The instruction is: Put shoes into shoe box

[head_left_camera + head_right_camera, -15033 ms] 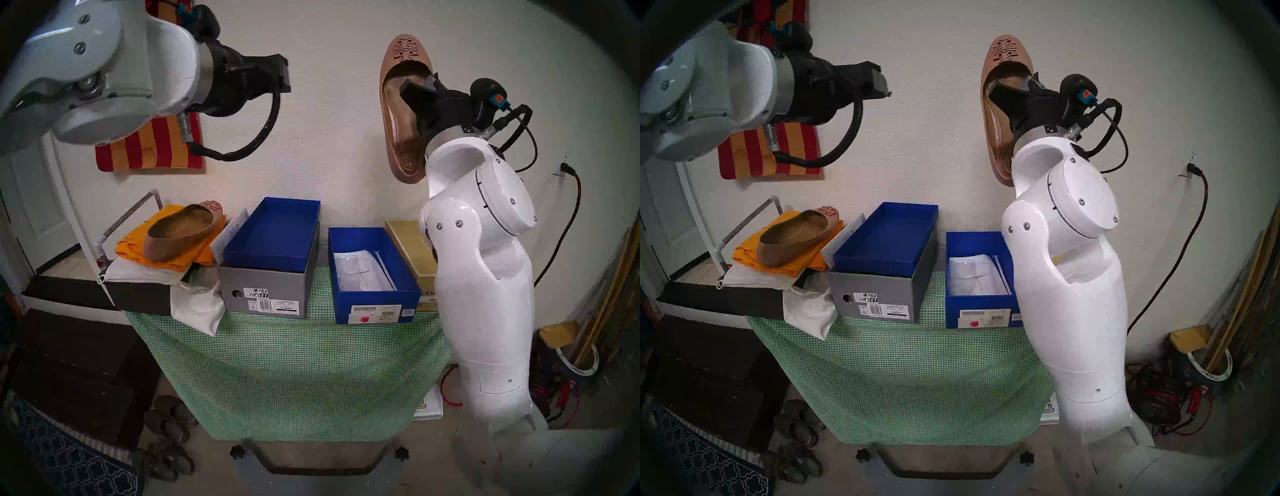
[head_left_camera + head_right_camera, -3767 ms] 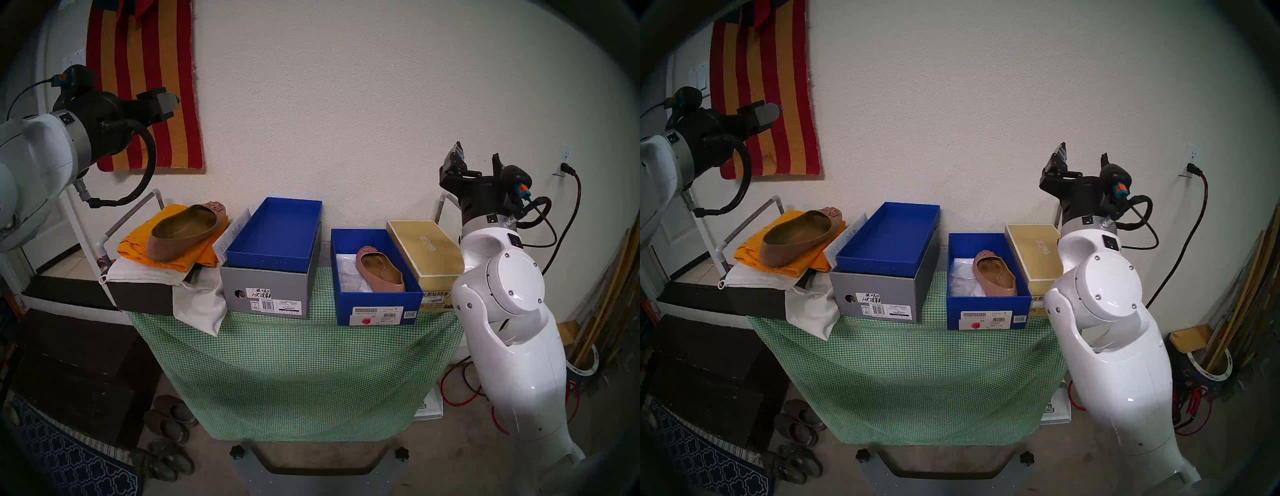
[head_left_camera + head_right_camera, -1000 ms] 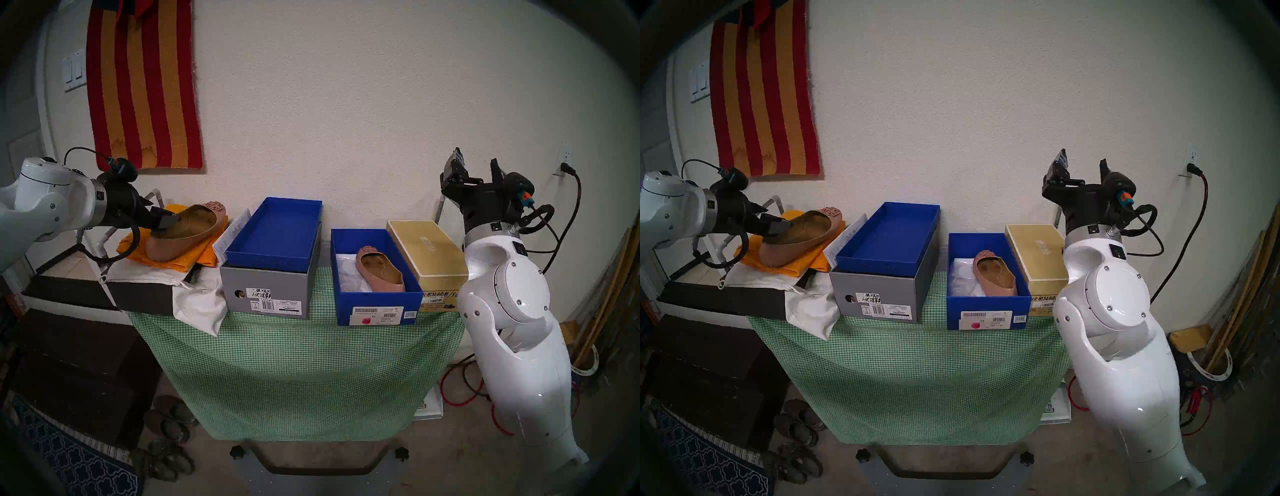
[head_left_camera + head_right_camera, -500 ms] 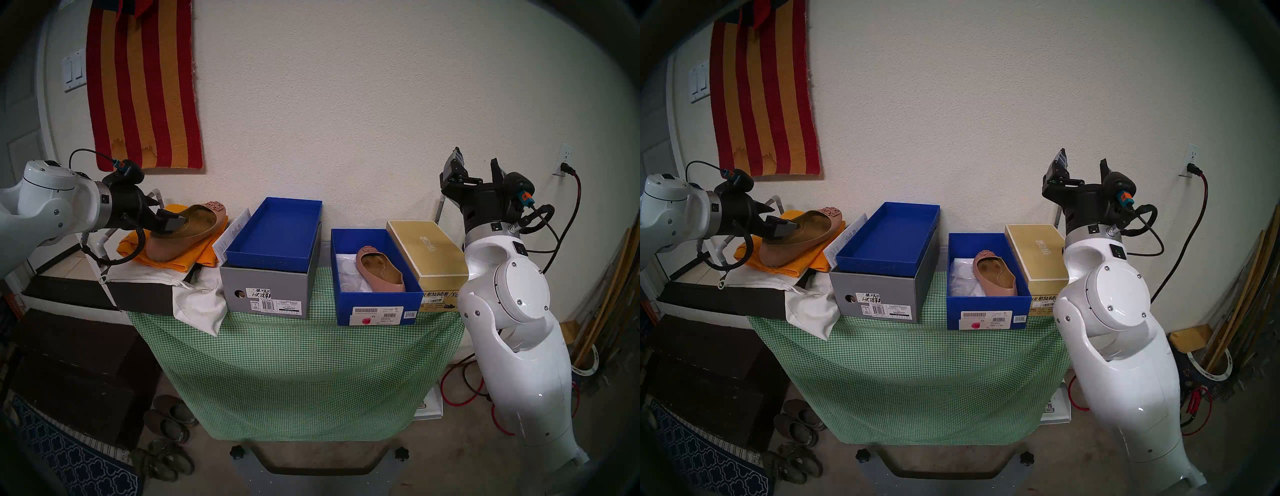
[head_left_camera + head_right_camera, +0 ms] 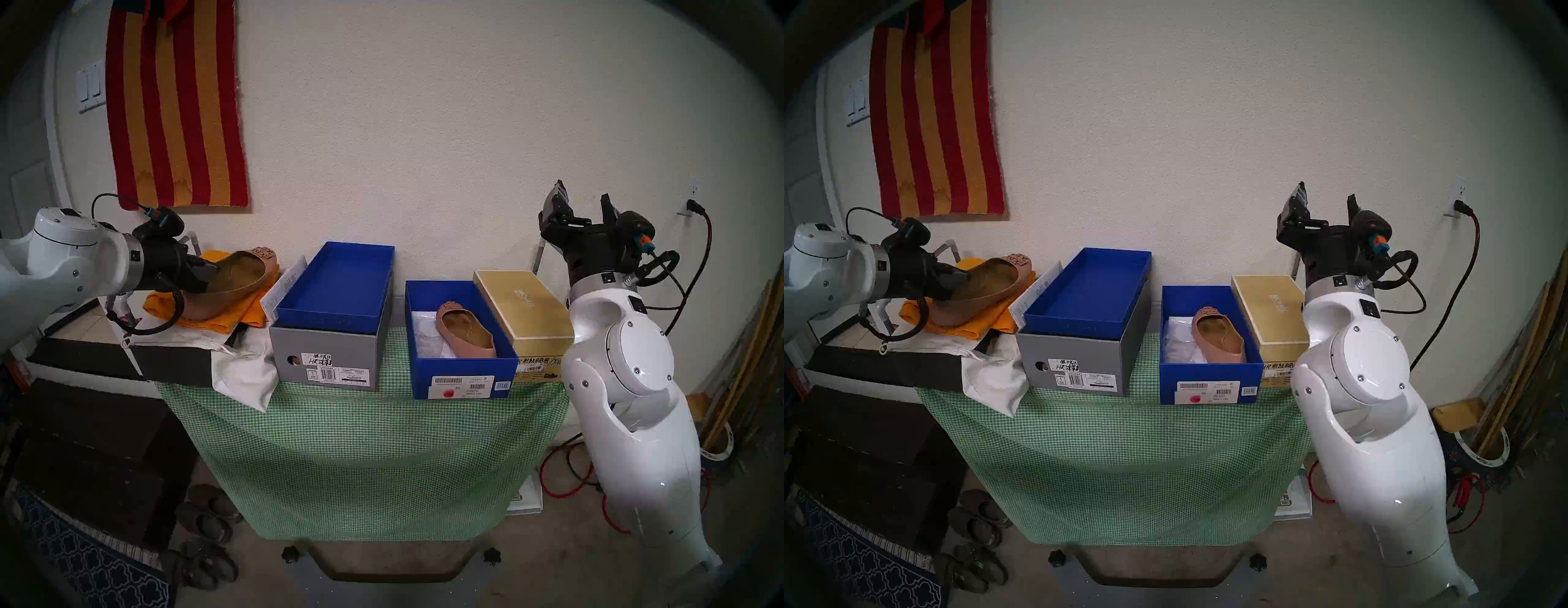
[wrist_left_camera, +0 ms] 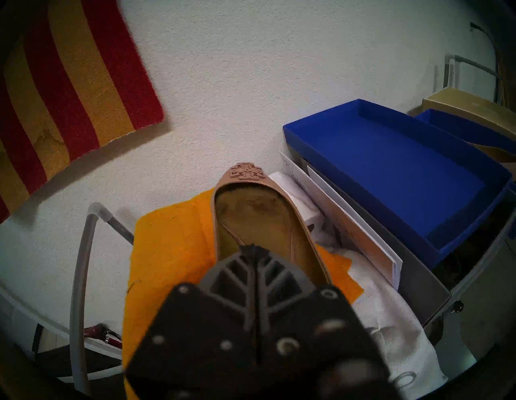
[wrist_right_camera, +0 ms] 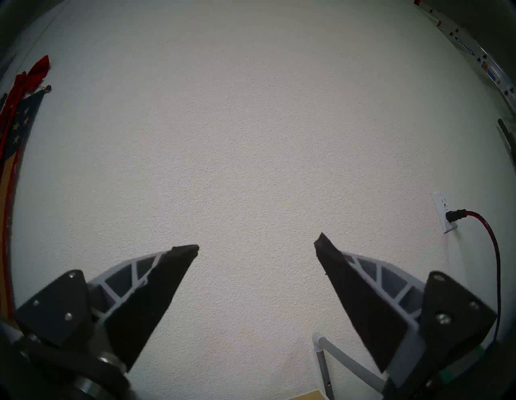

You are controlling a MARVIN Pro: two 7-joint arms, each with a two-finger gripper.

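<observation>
One tan-pink flat shoe lies inside the all-blue shoe box on white tissue, toe toward the wall. The other shoe rests on a folded orange cloth at the far left. My left gripper is at that shoe's heel with its fingers drawn together on the heel rim, and the heel itself is hidden under them. My right gripper points up at the bare wall to the right of the boxes, open and holding nothing.
A grey box with a blue tray stands between the orange cloth and the shoe box. A gold box sits against the shoe box's right side. A white bag hangs over the green checked table cover. Dark slippers lie on the floor.
My left gripper has pushed further onto the shoe's heel and its fingers have closed together. The right arm has set the shoe it held into the box and let go.
</observation>
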